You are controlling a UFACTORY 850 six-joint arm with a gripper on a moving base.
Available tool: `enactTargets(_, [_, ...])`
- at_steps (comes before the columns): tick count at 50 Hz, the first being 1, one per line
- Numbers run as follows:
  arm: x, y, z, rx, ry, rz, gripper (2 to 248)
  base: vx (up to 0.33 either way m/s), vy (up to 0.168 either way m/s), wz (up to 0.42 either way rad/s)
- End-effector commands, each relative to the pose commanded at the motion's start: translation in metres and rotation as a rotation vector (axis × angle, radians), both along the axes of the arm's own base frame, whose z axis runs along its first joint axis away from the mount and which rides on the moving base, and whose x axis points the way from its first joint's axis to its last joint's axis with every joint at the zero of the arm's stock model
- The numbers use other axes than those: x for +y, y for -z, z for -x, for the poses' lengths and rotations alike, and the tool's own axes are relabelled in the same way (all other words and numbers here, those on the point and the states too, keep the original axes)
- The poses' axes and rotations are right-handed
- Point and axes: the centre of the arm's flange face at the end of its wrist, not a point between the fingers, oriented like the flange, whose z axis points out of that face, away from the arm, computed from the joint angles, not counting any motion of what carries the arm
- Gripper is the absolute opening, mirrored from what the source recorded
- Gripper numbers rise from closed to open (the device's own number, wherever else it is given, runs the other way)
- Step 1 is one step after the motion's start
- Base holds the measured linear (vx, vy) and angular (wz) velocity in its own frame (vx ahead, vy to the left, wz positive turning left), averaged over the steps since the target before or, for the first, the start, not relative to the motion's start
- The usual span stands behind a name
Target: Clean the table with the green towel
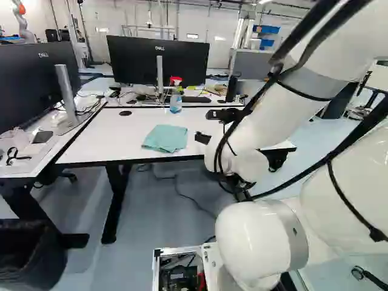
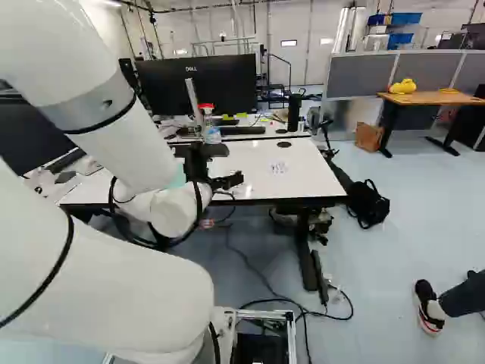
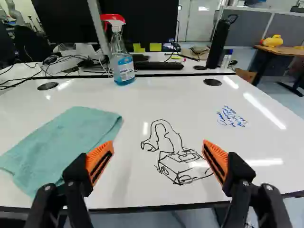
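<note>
Green towel (image 1: pixel 165 138) on white table (image 1: pixel 91 145)

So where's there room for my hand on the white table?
Bare spots: between the green cloth towel and the black line drawing, and behind that drawing, up to the red-topped blue spray bottle. Crowded: the desk behind, with tangled black cables.

The white tabletop (image 3: pixel 156 99) has one teal cloth towel (image 3: pixel 64 142) and one clear, red-topped spray bottle (image 3: pixel 123 66). It has two round black grommets (image 3: pixel 212 82).
</note>
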Motion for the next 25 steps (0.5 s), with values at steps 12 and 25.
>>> enactTargets(12, [0.0000, 0.0000, 0.0000, 0.000, 0.000, 0.000, 247, 0.000, 0.000, 0.000])
enactTargets(25, [0.0002, -0.0015, -0.0003, -0.005, -0.001, 0.000, 247, 0.000, 0.000, 0.000])
